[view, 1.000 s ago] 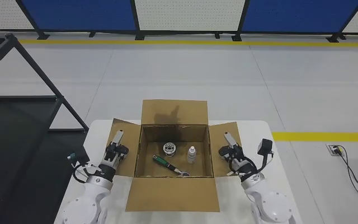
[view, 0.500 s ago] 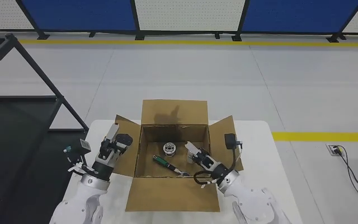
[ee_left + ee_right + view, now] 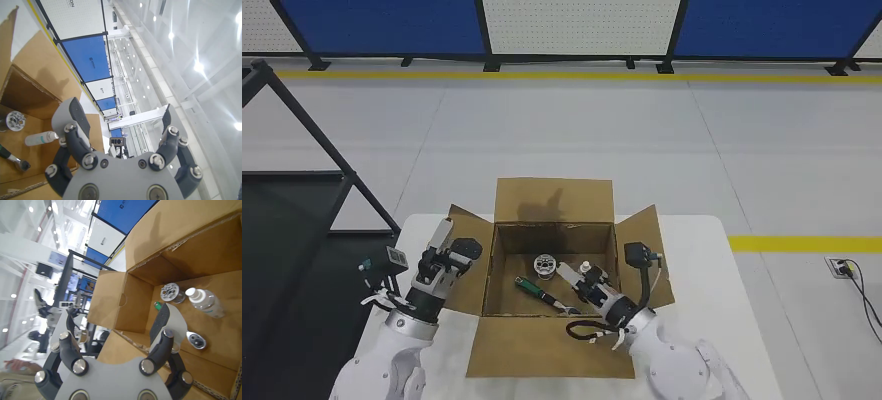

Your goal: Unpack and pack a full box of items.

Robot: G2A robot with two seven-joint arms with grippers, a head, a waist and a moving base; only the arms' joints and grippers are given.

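Observation:
An open cardboard box (image 3: 553, 200) stands in the middle of the white table. On its floor lie a round metal part (image 3: 545, 264), a small clear bottle (image 3: 586, 268) with a white cap, and a ratchet wrench (image 3: 535, 290) with a green handle. My right gripper (image 3: 577, 283) is open over the box's front right part, just above the wrench head (image 3: 196, 341) and close to the bottle (image 3: 206, 303). My left gripper (image 3: 452, 243) is open and holds nothing, raised above the box's left flap. Past it I see the bottle (image 3: 39, 138) and the metal part (image 3: 15, 121).
The box's four flaps are folded outward; the right flap (image 3: 657, 250) stands up beside my right arm. Bare table (image 3: 697, 250) lies right of the box. A black metal frame (image 3: 302, 130) stands off the table's left side.
My right arm has swung left from beside the right flap into the box, ending above the wrench. My left gripper has lifted a little and turned over the left flap.

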